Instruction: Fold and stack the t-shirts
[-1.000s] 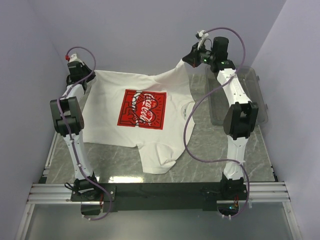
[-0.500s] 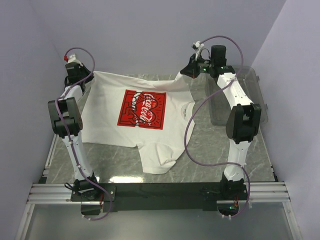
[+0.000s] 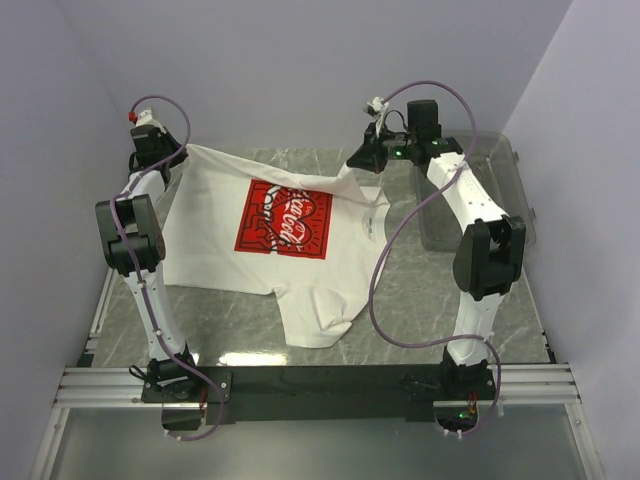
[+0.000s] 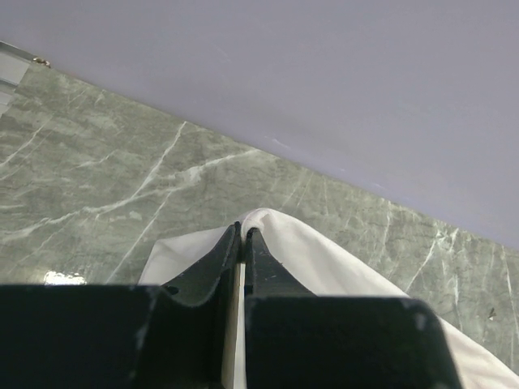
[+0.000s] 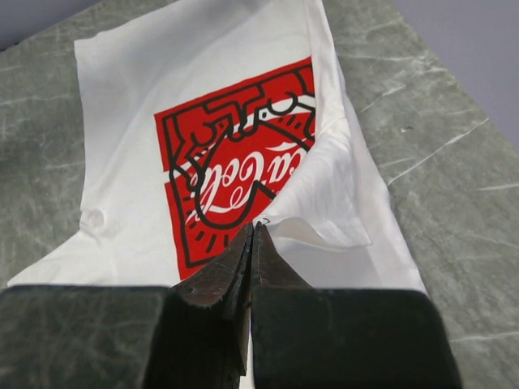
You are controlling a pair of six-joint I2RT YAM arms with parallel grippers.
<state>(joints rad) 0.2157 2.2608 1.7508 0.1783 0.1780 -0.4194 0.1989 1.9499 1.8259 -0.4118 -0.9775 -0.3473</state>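
right gripper (image 3: 352, 163), pinching the white t-shirt's (image 3: 215, 240) far-right edge, has swung inward toward the red print (image 3: 285, 217), while left gripper (image 3: 178, 152) stays clamped on its corner at the marble table's (image 3: 420, 290) far-left corner, so the fold looks under way.

- The scene is lit brightly and evenly from overhead; shadows are kept soft and faint.
- A white glare strip is seen along the table's (image 3: 250, 357) near edge.
- Folds of the t-shirt (image 3: 200, 250) are nearly washed out.
- The left gripper (image 4: 242, 232) is rendered dark and slightly soft.
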